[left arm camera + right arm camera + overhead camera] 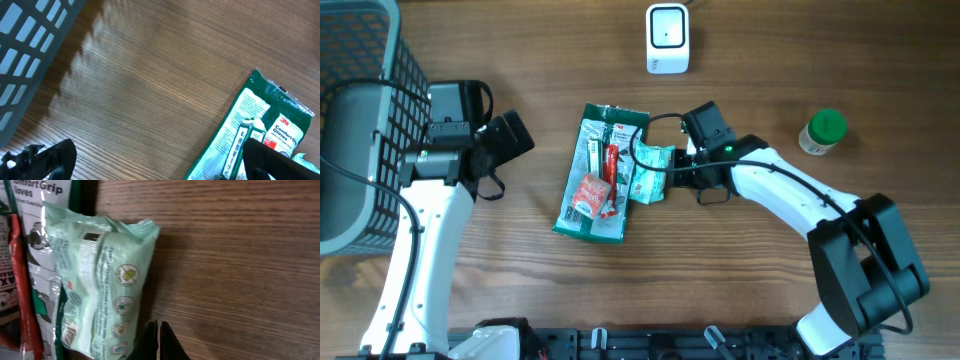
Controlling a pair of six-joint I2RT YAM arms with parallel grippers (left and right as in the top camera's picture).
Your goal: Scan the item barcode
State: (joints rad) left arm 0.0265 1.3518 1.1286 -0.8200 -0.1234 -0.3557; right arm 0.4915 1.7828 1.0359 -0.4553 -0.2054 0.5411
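1. Overhead view: soft, even light falls on the wooden counter [740, 290]. The arms cast only faint, short shadows, and the frame is sharp throughout.
2. The white scanner [667, 38] is bright, nearly washed out, and the glossy glove packet [595, 175] carries small glints.
3. Left wrist view: the basket [30, 45] throws a jagged, soft-edged shadow onto the wood beside it, with a pale sheen beyond. The left jaws, at the lower corners, are dark and blurred.
4. Right wrist view: the pale green packet [100, 280] shines with glare and drops a deep shadow along its right side. The wood grain looks soft, and the right jaws are a black silhouette at the bottom edge.
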